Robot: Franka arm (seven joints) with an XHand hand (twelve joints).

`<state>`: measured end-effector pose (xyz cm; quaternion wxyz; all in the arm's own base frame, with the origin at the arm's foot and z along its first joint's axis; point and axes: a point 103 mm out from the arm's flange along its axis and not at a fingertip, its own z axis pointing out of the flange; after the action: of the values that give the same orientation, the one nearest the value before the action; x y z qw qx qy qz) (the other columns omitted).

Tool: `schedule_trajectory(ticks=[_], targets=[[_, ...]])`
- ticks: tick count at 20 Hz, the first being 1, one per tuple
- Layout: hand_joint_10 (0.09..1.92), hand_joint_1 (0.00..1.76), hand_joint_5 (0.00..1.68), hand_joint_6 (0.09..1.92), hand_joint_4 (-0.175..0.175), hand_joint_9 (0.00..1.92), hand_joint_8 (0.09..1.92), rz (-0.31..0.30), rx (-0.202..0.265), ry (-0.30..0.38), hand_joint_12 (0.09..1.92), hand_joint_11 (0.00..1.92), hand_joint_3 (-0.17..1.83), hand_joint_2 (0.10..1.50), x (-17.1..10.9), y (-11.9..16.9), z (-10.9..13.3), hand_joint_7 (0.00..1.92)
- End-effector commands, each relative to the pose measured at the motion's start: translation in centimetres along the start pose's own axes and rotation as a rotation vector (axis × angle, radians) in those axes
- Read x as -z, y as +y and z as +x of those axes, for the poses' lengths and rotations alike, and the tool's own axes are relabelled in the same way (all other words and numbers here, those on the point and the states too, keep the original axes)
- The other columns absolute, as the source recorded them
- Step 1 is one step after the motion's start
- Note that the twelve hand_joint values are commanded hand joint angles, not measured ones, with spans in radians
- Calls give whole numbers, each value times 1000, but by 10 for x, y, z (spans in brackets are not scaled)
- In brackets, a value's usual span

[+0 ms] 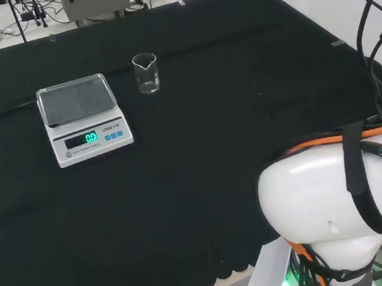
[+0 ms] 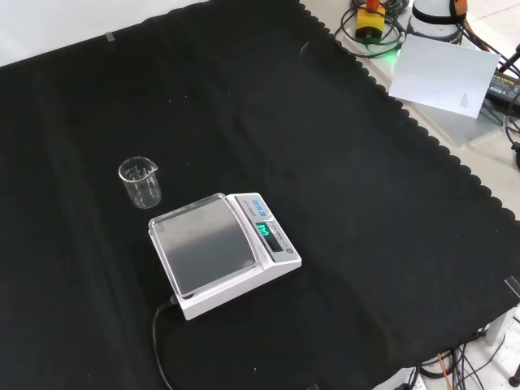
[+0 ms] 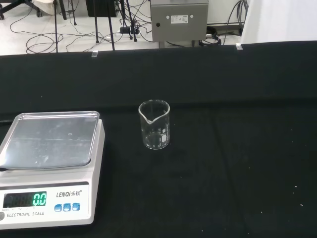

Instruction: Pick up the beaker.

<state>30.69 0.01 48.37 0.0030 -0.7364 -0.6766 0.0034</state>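
Note:
A small clear glass beaker (image 1: 146, 73) stands upright and looks empty on the black cloth, to the right of the scale in the head view. In the front view the beaker (image 2: 140, 182) is left of and a little beyond the scale. The wrist view has the beaker (image 3: 154, 124) some way off, its spout turned toward the camera.
A white electronic scale (image 1: 84, 118) with a steel pan and a lit display sits beside the beaker; the scale (image 2: 221, 250) has a black cable trailing toward the front edge. The arm's white link (image 1: 334, 189) stands at the head view's lower right. Black cloth (image 2: 357, 211) spreads widely around.

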Motion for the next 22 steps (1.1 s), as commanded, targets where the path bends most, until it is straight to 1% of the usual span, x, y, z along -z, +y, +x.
schedule_trajectory(ticks=[1,5,7,11,13,15,18,22], targets=[[843,506,123,87,29,158,628,-6,0,-8,1417,0,149,684,0,0,0,50],[842,502,148,87,33,134,620,1,0,-7,1378,0,154,709,-1,3,-1,50],[842,504,149,87,34,132,620,3,-2,-3,1375,0,153,709,-3,10,-3,48],[842,510,137,87,36,131,619,-25,-1,18,1372,0,151,710,-19,27,-14,43],[840,516,111,87,40,121,571,-33,3,31,1370,0,148,710,-28,35,-22,14],[839,520,86,87,44,108,495,-41,11,42,1364,0,143,712,-38,46,-27,3],[840,529,59,87,49,98,437,-52,20,55,1364,0,135,713,-52,66,-32,0],[842,540,42,87,53,95,415,-34,29,47,1369,0,131,713,-69,96,-38,0]])
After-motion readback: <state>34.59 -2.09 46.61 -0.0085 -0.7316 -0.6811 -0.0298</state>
